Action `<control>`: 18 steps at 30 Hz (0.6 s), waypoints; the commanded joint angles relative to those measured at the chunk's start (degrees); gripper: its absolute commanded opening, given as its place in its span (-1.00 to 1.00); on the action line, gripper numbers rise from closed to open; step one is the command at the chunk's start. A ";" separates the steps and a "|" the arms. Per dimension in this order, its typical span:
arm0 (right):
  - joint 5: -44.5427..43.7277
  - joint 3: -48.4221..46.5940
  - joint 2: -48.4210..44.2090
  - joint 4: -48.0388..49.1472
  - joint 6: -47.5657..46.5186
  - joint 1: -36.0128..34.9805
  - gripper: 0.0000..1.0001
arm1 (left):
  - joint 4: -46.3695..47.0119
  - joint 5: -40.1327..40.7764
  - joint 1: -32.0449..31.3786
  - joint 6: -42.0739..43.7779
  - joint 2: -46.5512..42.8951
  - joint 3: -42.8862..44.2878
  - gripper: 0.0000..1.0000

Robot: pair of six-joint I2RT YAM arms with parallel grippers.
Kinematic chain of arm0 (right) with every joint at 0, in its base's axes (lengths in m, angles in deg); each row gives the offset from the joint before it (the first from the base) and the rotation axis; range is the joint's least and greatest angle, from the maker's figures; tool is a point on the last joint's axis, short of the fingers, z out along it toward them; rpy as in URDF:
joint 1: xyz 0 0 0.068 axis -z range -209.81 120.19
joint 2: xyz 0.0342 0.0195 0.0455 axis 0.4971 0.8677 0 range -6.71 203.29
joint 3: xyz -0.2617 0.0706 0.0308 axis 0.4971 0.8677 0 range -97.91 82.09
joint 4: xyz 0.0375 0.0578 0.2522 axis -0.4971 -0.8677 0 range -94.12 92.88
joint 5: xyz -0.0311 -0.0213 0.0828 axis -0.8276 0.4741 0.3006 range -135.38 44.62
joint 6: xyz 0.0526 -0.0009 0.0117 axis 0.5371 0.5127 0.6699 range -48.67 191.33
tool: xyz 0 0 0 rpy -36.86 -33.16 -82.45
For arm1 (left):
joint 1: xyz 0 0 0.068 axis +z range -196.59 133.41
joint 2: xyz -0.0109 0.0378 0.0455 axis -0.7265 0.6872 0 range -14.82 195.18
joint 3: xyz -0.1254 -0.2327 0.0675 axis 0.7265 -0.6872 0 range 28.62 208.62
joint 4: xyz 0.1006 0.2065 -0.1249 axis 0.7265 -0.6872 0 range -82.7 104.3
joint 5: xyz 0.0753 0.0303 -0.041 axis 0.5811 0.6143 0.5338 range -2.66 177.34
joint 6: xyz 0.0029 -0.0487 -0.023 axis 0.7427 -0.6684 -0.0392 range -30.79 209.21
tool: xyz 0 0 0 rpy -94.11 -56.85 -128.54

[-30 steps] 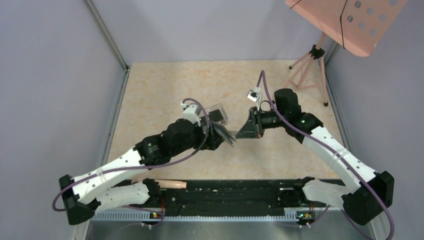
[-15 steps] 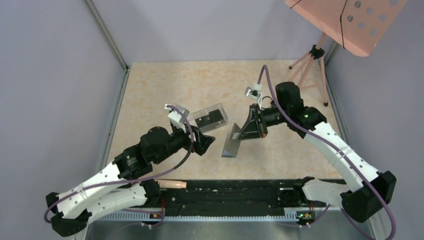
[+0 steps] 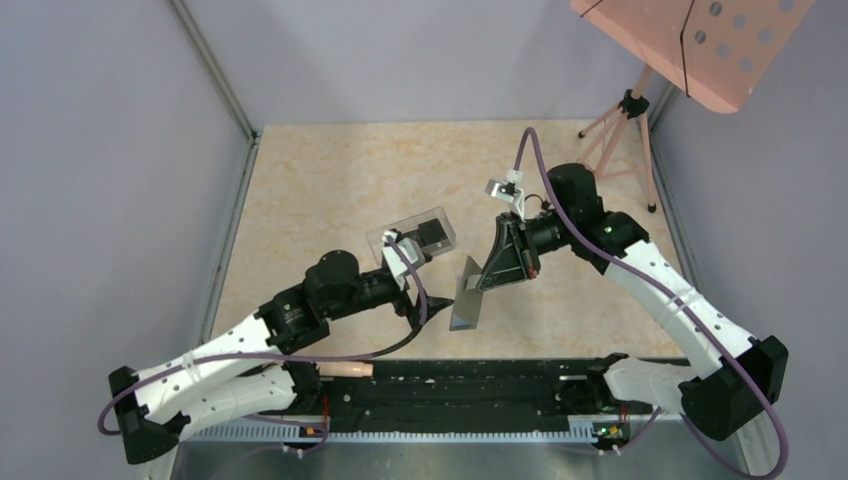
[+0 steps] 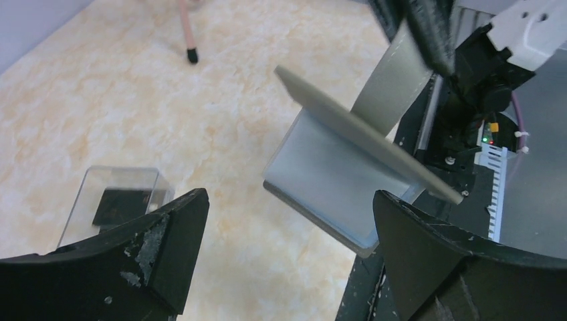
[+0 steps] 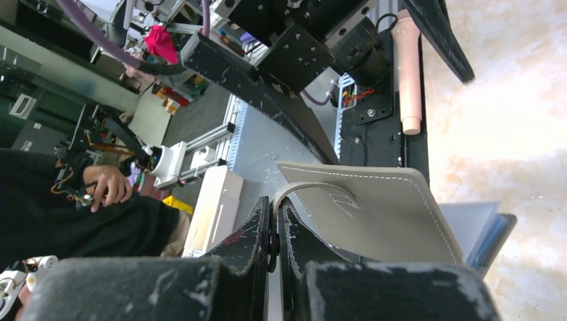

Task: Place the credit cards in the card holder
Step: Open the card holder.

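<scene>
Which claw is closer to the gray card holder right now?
Right. The right claw is shut on the side tab of the card holder, holding it open. The left claw is open just beside it, not touching.

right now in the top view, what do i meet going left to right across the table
clear plastic box → card holder → tripod

Top ovhd, wrists close-up, all share wallet (image 4: 327,194)
</scene>
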 commanded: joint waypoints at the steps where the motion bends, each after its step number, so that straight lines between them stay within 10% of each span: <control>1: 3.71 -1.75 -0.27 1.01 -0.43 0.27 -1.00 | 12.35 -10.97 -0.07 5.67 5.10 2.23 0.96; 18: 5.17 -0.13 0.33 1.39 -0.60 0.26 -1.00 | 19.78 -21.88 -0.07 9.76 15.84 6.87 0.93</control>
